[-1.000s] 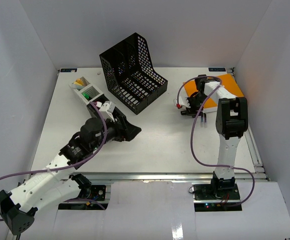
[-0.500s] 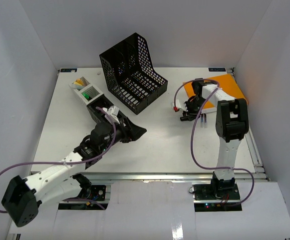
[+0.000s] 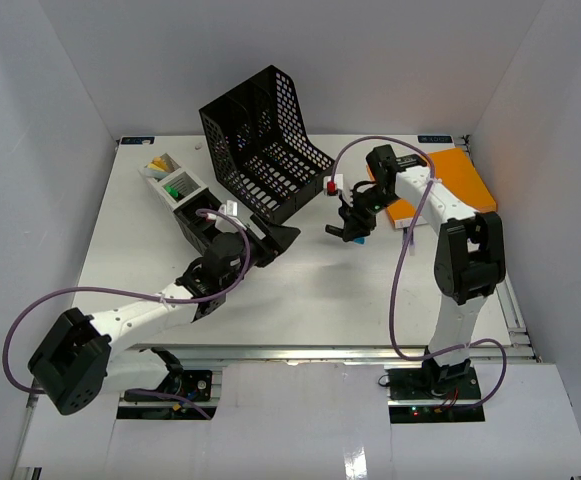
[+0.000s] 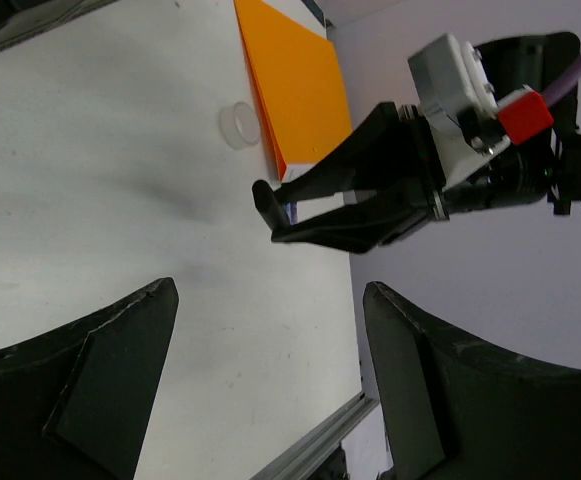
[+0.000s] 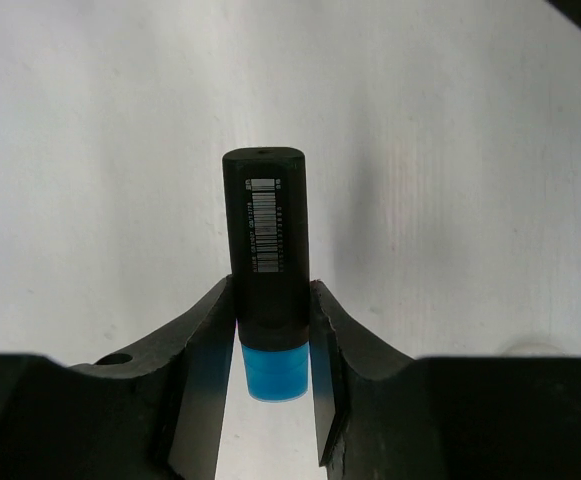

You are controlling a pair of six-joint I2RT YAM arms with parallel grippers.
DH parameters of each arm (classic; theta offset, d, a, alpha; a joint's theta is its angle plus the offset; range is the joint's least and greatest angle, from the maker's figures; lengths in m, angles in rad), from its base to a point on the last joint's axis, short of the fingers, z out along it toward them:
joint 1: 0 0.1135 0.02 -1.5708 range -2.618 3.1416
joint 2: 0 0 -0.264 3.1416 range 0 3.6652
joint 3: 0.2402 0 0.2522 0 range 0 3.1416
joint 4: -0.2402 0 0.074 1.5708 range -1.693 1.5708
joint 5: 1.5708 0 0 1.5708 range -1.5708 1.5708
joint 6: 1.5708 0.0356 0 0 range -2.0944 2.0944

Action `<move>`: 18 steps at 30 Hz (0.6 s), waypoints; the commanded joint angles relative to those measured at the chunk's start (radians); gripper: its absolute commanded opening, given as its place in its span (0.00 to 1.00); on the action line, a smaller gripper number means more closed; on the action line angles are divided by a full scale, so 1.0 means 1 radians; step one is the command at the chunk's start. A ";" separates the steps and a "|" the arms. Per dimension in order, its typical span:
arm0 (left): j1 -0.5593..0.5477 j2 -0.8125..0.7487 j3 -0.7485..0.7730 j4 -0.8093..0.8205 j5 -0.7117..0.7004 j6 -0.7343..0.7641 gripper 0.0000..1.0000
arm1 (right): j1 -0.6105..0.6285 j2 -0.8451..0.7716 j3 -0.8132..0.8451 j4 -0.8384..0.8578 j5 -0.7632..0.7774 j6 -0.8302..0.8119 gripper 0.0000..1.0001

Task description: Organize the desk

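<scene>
The desk (image 3: 300, 300) is a broad, flat white top that fills the floor of the white-walled enclosure. A metal rail (image 3: 320, 350) runs along its front edge, just beyond the arm bases. The surface is matte, with a few faint grey scuffs in the left wrist view.

A black mesh file rack (image 3: 260, 140) stands tilted toward the far edge, slightly left of centre, with its slotted dividers showing through the open side. A narrow compartment tray (image 3: 175, 185) lies diagonally near the far left corner. Its farthest compartment holds something yellow (image 3: 157, 165) and the next one something green (image 3: 177, 186); both are too small to identify. The left arm covers the tray's near end.

An orange folder (image 3: 460, 180) lies flat in the far right corner. A small clear ring (image 4: 238, 125) sits on the desk just beside the folder's edge.

The right gripper (image 5: 270, 292) is over the middle of the desk, toward the far edge. Its fingers are closed snugly on a black cylindrical stick (image 5: 265, 230) with a barcode label and a blue end; whether this is a marker or a glue stick cannot be told.

The left gripper (image 4: 268, 295) is near the desk's centre, close to the rack's near corner. Its fingers are spread wide and hold nothing.
</scene>
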 commanded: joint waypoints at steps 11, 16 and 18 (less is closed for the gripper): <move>-0.007 0.098 0.105 0.034 -0.117 -0.076 0.82 | 0.218 -0.244 -0.105 0.386 -0.027 0.654 0.08; -0.006 0.079 0.101 0.021 -0.125 -0.075 0.70 | 0.285 -0.232 -0.091 0.414 0.021 0.711 0.09; -0.006 0.064 0.097 0.004 -0.132 -0.073 0.63 | 0.302 -0.225 -0.082 0.416 0.024 0.722 0.10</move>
